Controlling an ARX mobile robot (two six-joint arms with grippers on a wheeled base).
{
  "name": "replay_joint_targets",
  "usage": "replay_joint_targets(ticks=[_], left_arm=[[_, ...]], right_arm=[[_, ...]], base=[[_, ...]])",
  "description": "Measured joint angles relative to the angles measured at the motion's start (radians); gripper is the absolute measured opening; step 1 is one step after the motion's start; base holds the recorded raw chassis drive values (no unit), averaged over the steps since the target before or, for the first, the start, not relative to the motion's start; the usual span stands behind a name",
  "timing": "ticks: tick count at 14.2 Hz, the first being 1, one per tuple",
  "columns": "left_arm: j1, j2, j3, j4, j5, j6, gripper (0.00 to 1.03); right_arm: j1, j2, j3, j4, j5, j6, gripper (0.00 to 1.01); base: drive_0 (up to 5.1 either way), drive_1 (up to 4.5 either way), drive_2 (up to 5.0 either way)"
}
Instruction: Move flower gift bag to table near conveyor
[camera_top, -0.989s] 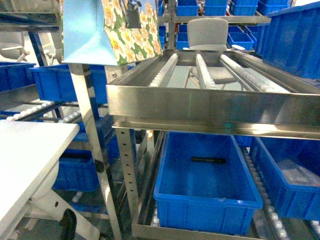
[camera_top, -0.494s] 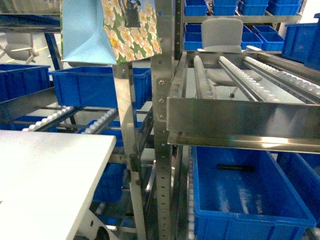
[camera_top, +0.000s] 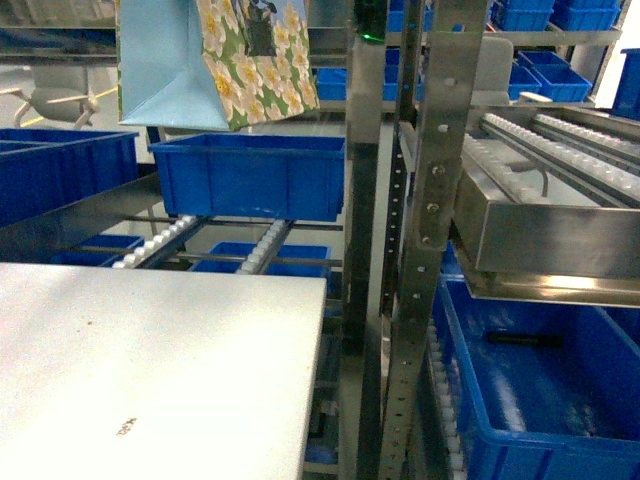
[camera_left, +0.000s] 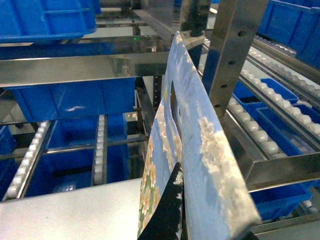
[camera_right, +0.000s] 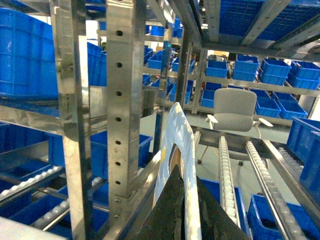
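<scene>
The flower gift bag (camera_top: 215, 60) hangs at the top left of the head view, above the far edge of the white table (camera_top: 150, 370). Its top is cut off by the frame. In the left wrist view the flower gift bag (camera_left: 200, 150) is seen edge-on, with my left gripper (camera_left: 181, 192) shut on it and one black finger (camera_left: 167, 215) against the flowered face. The steel conveyor (camera_top: 540, 170) with white rollers stands to the right. My right gripper (camera_right: 187, 185) is shut on the handle rim of the same bag (camera_right: 175, 130).
Two upright steel posts (camera_top: 430, 200) stand between the table and the conveyor. Blue bins (camera_top: 250, 175) sit on roller tracks behind the table, and another blue bin (camera_top: 540, 400) sits under the conveyor. A grey chair (camera_right: 235, 110) stands beyond the rack.
The head view has swung left. The conveyor and posts slid right, and the table now fills the lower left. The bag keeps its place at the top left of the view.
</scene>
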Motion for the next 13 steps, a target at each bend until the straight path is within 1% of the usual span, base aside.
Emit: replay_joint_targets(ticks=[3, 13], left_arm=[[0.000, -0.001, 0.000, 0.003, 0.000, 0.000, 0.02], [0.000, -0.001, 0.000, -0.002, 0.000, 0.000, 0.02]], right_arm=[[0.000, 0.000, 0.000, 0.001, 0.000, 0.000, 0.02], [0.000, 0.000, 0.000, -0.003, 0.000, 0.000, 0.02]], base=[[-4.6, 1.02, 3.9], [-5.0, 2.37, 2.4]])
